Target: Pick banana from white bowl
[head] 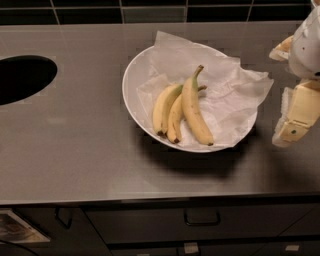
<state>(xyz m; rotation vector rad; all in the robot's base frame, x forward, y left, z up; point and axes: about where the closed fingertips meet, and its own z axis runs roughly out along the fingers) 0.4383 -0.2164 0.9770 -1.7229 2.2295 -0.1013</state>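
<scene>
The white bowl (134, 75) sits in the middle of the grey counter, lined with a crumpled white paper sheet (227, 95). Three yellow bananas lie on the paper. The banana (192, 110) is the longest and thickest one, on the right, with its greenish stem pointing up and away and its dark tip toward the front. Two shorter, slimmer bananas (167, 107) lie against its left side. My gripper (286, 87) is at the right edge of the view, to the right of the bowl, open and empty, with its cream fingers (295, 117) spread apart.
A dark round hole (22, 77) is cut into the counter (75, 145) at the far left. A dark tiled wall (150, 10) runs along the back. Drawers with handles (201, 218) sit under the front edge.
</scene>
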